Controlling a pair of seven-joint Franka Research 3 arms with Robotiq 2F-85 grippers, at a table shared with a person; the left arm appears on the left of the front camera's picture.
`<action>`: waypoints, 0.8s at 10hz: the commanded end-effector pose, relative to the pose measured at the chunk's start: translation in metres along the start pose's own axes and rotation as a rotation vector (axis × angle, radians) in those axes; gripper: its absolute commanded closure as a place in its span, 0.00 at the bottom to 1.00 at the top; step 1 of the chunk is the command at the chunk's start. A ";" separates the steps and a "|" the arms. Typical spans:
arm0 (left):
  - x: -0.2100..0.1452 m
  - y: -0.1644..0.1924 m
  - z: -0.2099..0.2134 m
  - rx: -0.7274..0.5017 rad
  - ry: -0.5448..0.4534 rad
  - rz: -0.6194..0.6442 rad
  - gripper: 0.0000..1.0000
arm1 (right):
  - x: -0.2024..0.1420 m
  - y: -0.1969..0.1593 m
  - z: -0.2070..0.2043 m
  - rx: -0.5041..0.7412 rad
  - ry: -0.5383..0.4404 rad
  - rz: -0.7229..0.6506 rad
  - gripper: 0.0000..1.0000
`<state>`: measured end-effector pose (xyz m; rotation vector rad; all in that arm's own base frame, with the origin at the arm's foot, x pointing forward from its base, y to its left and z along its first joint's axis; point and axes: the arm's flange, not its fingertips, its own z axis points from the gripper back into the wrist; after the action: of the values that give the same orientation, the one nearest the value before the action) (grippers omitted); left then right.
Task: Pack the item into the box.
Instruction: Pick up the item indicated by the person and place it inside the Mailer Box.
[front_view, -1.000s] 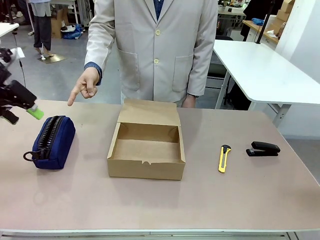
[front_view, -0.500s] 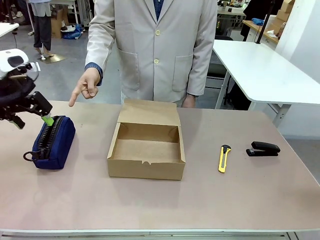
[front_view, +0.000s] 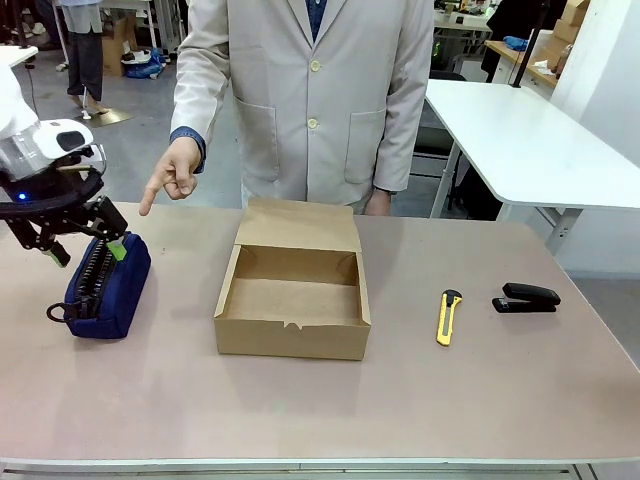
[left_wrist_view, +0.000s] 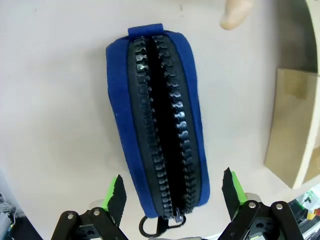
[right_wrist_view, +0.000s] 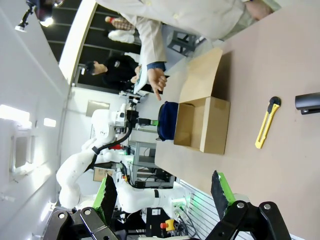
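Left claw (front_view: 88, 248) is wide open and sits just over the pouch (front_view: 105, 285), with the jaws set across its width. In the left wrist view the claw (left_wrist_view: 173, 192) has one green pad (left_wrist_view: 116, 197) on each long side of the pouch (left_wrist_view: 157, 125). The pads are apart from the fabric, nothing is gripped, and the zip faces up toward the camera. The pouch lies on the table (front_view: 300, 410) near the left edge, left of the box (front_view: 290, 335) and outside it, with its loop at the end nearer the robot. The box stands mid-table with its top open and the lid flap raised on the far side; a corner of it (left_wrist_view: 290, 135) shows in the left wrist view. The person stands behind the table, hand (front_view: 175, 170) pointing down toward the pouch, and a fingertip (left_wrist_view: 235, 12) shows past the pouch's far end. A yellow knife (front_view: 449, 316) lies right of the box, with a black stapler (front_view: 526, 297) further right, both apart from it. Right claw (right_wrist_view: 164, 190) is open with nothing between its pads, up off the table. Its view shows the box (right_wrist_view: 205, 120), the pouch (right_wrist_view: 167, 120) beyond it, the knife (right_wrist_view: 265, 122) and the stapler (right_wrist_view: 307, 102).
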<state>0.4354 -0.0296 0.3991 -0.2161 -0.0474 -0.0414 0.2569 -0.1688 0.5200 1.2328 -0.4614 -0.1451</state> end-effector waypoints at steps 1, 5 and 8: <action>0.007 -0.008 -0.010 0.065 0.005 0.033 0.00 | 0.003 0.002 -0.001 0.017 -0.009 0.028 0.00; 0.012 -0.003 -0.034 0.106 0.029 0.073 0.00 | 0.003 0.002 -0.001 0.017 -0.009 0.028 0.00; 0.012 -0.003 -0.039 0.127 0.024 0.080 0.00 | 0.003 0.002 -0.001 0.017 -0.009 0.028 0.00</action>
<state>0.4475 -0.0372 0.3616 -0.1263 -0.0026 0.0160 0.2569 -0.1688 0.5201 1.2328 -0.4618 -0.1444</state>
